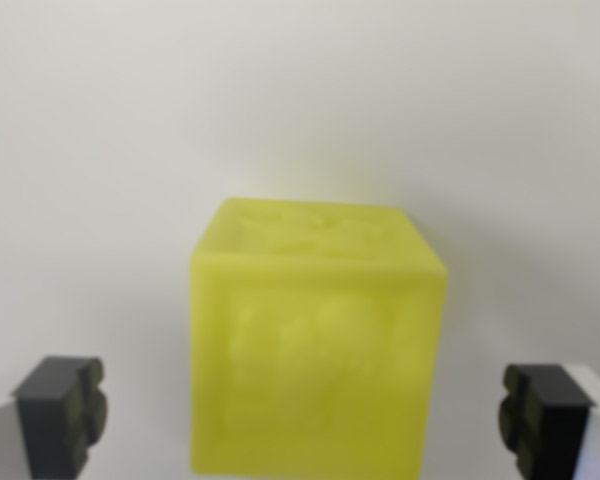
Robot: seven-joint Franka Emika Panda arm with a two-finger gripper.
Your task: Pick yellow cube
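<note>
A translucent yellow cube (317, 340) fills the lower middle of the wrist view, resting on a plain white surface. Its top face and near face show, slightly blurred. My gripper (305, 415) is open, with one dark fingertip (62, 412) at the wrist view's left and the other fingertip (543, 418) at the wrist view's right. The cube stands between the two fingers, with a wide gap on each side. Neither pad touches it. The cube's bottom edge shows just inside the bottom of the frame.
The white surface (300, 100) stretches all around the cube, with a faint shadow behind it. Nothing else is in view.
</note>
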